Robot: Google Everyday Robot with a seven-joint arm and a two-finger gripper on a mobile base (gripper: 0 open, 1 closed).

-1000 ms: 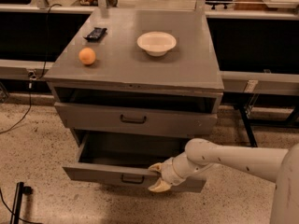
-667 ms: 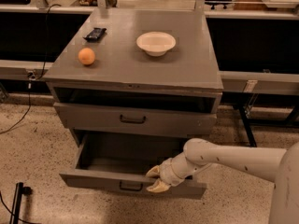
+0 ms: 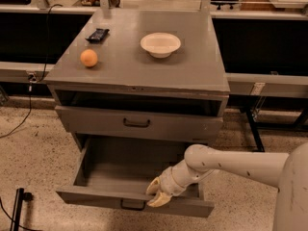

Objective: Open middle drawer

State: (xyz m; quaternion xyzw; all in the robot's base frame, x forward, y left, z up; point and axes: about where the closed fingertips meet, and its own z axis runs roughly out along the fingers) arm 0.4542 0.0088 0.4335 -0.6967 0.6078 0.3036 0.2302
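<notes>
The middle drawer (image 3: 96, 196) is a wide grey drawer, pulled well out of the grey cabinet, with its bare inside showing. Its small black bar handle (image 3: 132, 206) sits at the centre of the front. My gripper (image 3: 157, 194) is at the drawer's front rim, just right of the handle. One fingertip sits inside the rim and one outside, opening around the front panel. My white arm (image 3: 231, 165) reaches in from the right. Above it, another grey drawer (image 3: 192, 127) with a black handle is closed.
On the cabinet top (image 3: 120, 76) lie an orange (image 3: 89, 57), a white bowl (image 3: 160, 44) and a dark packet (image 3: 97, 34). Black table legs (image 3: 252, 129) stand to the right. A black post (image 3: 18, 208) and cable lie on the speckled floor at the left.
The middle drawer has slid further out toward the camera, and my gripper has moved with it, down and slightly left in the view.
</notes>
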